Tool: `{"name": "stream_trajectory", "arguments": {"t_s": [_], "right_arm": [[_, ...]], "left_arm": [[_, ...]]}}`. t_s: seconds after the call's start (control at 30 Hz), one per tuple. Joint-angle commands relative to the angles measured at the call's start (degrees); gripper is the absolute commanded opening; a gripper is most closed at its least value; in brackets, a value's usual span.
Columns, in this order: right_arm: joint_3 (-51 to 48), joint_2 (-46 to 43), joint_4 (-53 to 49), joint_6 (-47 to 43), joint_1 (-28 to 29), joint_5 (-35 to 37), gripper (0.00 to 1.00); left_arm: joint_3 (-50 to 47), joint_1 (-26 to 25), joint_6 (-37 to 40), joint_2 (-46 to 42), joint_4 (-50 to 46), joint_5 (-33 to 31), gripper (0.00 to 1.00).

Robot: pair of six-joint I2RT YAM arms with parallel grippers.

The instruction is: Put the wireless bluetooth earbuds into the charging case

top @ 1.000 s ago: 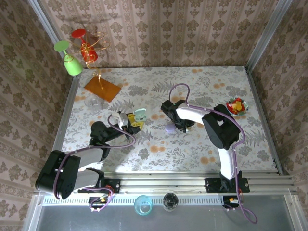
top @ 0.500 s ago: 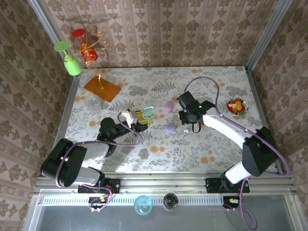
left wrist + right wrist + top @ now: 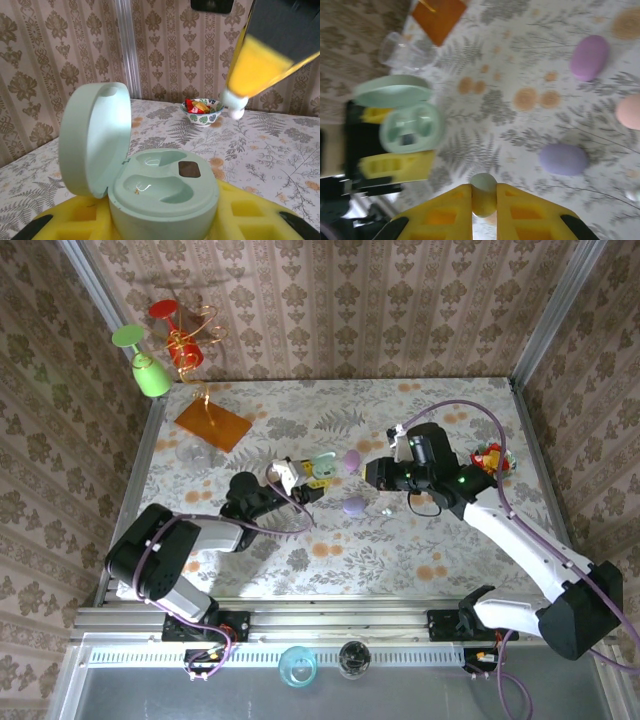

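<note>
Left gripper (image 3: 303, 483): narrowed onto the charging case (image 3: 165, 192), with a yellow pad (image 3: 67, 225) pressed to each side of the base.
Charging case: mint green and pebble-shaped. It is held near the middle of the table (image 3: 420, 550), slightly toward the left edge.
Case lid: hinged open and standing upright on the left in the left wrist view. Two empty moulded wells face up, with a dark patch between them.
Right gripper (image 3: 484, 194): closed down to a slim gap, pinching the earbud (image 3: 484, 186) at the very tips of its yellow fingers (image 3: 447, 210).
Earbud: small, glossy and pale green (it reads almost white in the left wrist view). It sits above and to one side of the open case, not touching it.
Right arm: reaches in from the right edge, with the wrist over the middle of the table.
Lavender case (image 3: 354, 506): closed, lying on the table toward the near edge from the two grippers.
Purple case (image 3: 590, 57): closed and flat on the table, well apart from the lavender one.
Pink case (image 3: 630, 112): cut off by the picture's edge, so only part of it can be read.
Bowl of sweets (image 3: 202, 119): near the right edge, holding red and yellow pieces.
Orange board (image 3: 213, 423): toward the back-left corner.
Clear glass (image 3: 190, 452): just beside the board, on the side nearer the left edge.
</note>
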Motion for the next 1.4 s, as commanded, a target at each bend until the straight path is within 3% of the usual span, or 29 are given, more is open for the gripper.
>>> {"name": "stream_trajectory", "arguments": {"t_s": [0.0,0.33,0.97,1.3,1.37], "right_arm": [[0.6,-0.2,5.2,3.8,0.2,-8.5,0.16],[4.6,4.4,8.1,4.2,3.2,-10.5,0.16],[4.2,9.3,10.6,4.7,3.5,-11.1,0.16],[3.3,10.7,10.5,5.0,3.4,-10.0,0.18],[3.4,10.4,9.9,4.9,3.4,-9.8,0.22]], "left_arm": [[2.7,-1.4,2.4,1.2,2.0,-0.9,0.25],[5.0,-3.9,4.5,3.5,2.0,-0.5,0.23],[6.1,-5.4,4.0,3.2,2.0,-0.2,0.23],[6.2,-5.7,3.4,2.7,2.1,-0.9,0.24],[6.1,-5.7,3.4,2.5,2.0,-1.3,0.23]]}}
